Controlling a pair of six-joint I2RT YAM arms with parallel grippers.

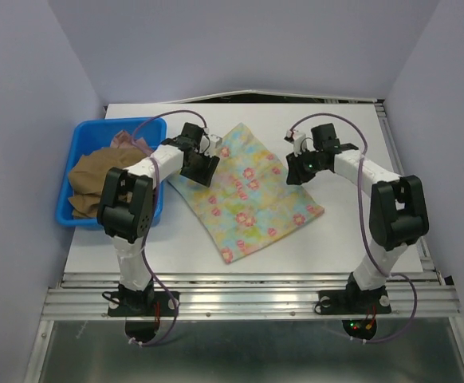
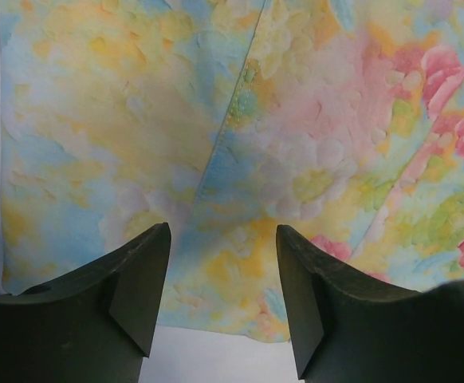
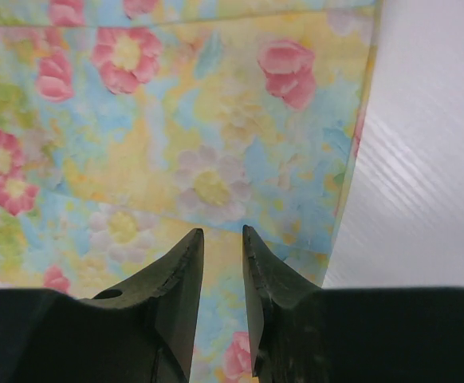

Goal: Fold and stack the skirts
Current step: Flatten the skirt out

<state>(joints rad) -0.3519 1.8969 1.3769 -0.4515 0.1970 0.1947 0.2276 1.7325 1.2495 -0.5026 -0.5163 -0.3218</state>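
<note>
The pastel yellow-blue skirt with pink flowers [image 1: 252,191] lies spread flat on the white table, turned at an angle. My left gripper [image 1: 202,167] hovers over its left edge, open. In the left wrist view the jaws [image 2: 224,231] stand wide above the cloth [image 2: 296,144] and its hem, with nothing between them. My right gripper [image 1: 296,169] hangs over the skirt's right edge. Its jaws [image 3: 222,231] are a narrow gap apart above the fabric [image 3: 176,144] and hold nothing. The brown skirt [image 1: 96,179] and the dusty pink skirt [image 1: 128,140] lie bunched in the bin.
A blue plastic bin [image 1: 80,132] stands at the table's left side, beside the left arm. White table [image 1: 375,231] shows to the right of the floral skirt and in front of it. Grey walls close in the left, right and back.
</note>
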